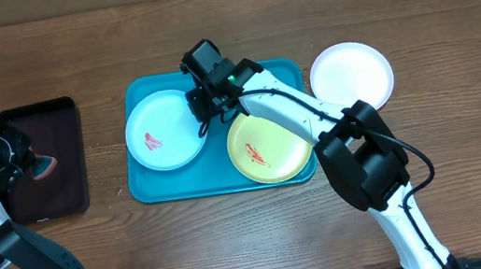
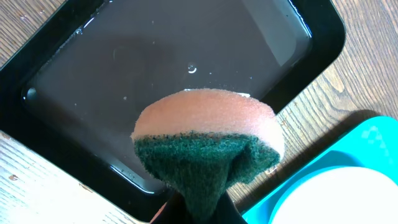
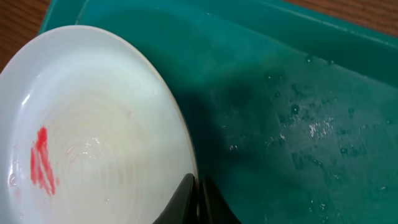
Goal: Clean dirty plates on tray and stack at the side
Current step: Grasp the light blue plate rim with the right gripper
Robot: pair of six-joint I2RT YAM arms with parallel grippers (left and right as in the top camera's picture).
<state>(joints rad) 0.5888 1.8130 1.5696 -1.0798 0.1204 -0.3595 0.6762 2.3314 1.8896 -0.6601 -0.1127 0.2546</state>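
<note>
The turquoise tray [image 1: 146, 187] holds the light blue plate [image 1: 163, 131] with a red smear on its left and the yellow-green rimmed plate [image 1: 269, 146] with an orange smear on its right. The white plate [image 1: 351, 75] lies on the table right of the tray. My right gripper [image 1: 202, 113] is shut on the light blue plate's right rim; in the right wrist view the fingers [image 3: 196, 190] pinch that rim [image 3: 93, 137] over the wet tray floor [image 3: 298, 124]. My left gripper [image 1: 33, 166] is shut on a pink and green sponge [image 2: 205, 124], the jaws [image 2: 199, 211] mostly hidden behind it.
A smaller black tray [image 1: 68, 182] holding water stands left of the turquoise tray; the sponge hangs over it [image 2: 323, 37]. The turquoise tray's corner [image 2: 348, 149] and the light blue plate [image 2: 348, 199] show at the left wrist view's lower right. Bare wood lies around both trays.
</note>
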